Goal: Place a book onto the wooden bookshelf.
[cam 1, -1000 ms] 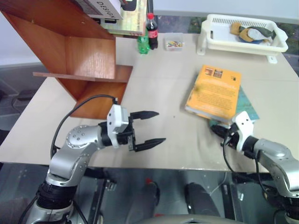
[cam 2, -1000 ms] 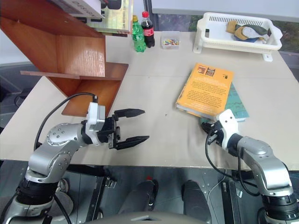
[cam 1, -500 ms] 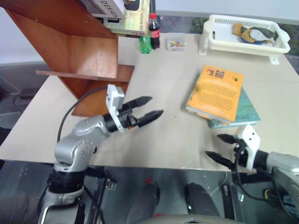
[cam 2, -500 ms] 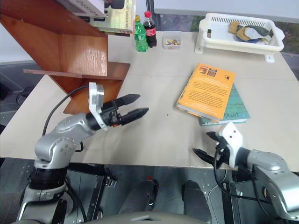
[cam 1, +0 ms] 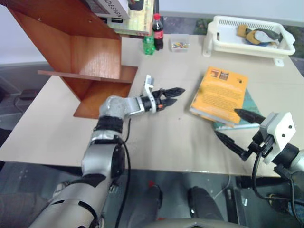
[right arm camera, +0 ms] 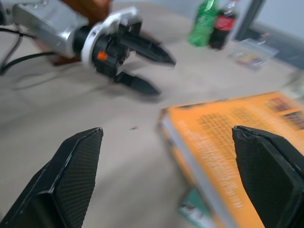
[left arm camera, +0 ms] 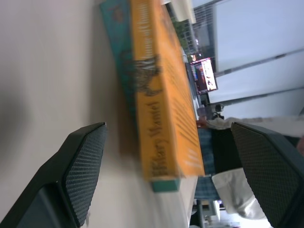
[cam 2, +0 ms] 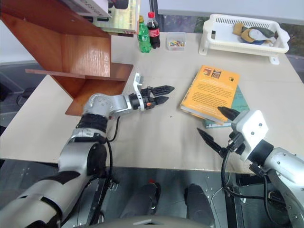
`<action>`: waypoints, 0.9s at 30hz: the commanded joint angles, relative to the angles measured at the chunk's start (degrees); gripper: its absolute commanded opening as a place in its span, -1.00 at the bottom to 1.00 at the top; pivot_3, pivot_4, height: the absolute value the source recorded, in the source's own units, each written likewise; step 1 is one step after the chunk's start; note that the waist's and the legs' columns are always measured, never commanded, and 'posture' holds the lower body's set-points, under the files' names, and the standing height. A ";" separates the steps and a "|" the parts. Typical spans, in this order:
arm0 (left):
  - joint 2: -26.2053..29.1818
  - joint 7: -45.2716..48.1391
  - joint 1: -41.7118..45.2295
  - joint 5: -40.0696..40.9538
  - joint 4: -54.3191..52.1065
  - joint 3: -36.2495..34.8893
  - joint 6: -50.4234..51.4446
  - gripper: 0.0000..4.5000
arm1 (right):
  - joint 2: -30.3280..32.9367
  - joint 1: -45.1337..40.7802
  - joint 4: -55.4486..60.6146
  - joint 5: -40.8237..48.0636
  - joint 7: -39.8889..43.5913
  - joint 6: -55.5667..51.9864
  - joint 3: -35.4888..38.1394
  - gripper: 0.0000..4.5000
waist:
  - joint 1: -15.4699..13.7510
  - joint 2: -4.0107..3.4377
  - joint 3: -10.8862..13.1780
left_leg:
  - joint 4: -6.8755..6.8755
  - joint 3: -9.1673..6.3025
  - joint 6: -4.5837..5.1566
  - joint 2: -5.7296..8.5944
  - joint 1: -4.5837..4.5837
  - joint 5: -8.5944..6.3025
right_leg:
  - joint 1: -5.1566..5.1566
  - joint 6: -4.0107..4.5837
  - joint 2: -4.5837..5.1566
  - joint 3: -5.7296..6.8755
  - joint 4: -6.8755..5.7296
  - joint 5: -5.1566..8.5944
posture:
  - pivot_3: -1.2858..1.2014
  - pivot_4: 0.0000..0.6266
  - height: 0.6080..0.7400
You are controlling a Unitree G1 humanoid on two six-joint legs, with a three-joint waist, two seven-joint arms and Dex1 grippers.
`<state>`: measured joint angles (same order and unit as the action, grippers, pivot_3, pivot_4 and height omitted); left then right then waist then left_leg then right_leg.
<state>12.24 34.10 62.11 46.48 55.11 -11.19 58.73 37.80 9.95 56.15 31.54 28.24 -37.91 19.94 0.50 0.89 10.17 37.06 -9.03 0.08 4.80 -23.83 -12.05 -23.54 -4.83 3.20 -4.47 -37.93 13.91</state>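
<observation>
Your book (cam 1: 219, 94) lies flat on the surface (cam 1: 161, 137), atop a teal book (cam 1: 251, 114), well apart from the wooden bookshelf (cam 1: 90, 57). Left pincer (cam 1: 172, 94) is level w/ fingers apart, aimed at its spine, prob. to clamp it. Right pincer (cam 1: 237, 129) is spread wide, empty, nr the book's corner.

book between end effectors
</observation>
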 commanded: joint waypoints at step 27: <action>-8.62 -1.37 11.07 -10.80 17.69 -16.22 1.08 -0.05 | 17.58 20.69 3.85 2.64 -27.03 22.42 -1.31 1.00 | 0.27 0.06 0.03 | 0.06 -0.01 0.21 0.10 0.04 -0.12 | 0.09 -0.05 0.08 0.01 -0.03 0.02 | 0.03 -0.52 1.00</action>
<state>4.21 35.71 72.38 33.24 75.15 -24.98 57.71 54.77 31.25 57.96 33.20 2.03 -15.90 16.69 0.77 0.95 10.20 37.13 -9.05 0.30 4.89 -23.79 -12.17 -23.43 -4.88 3.28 -4.45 -37.96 13.93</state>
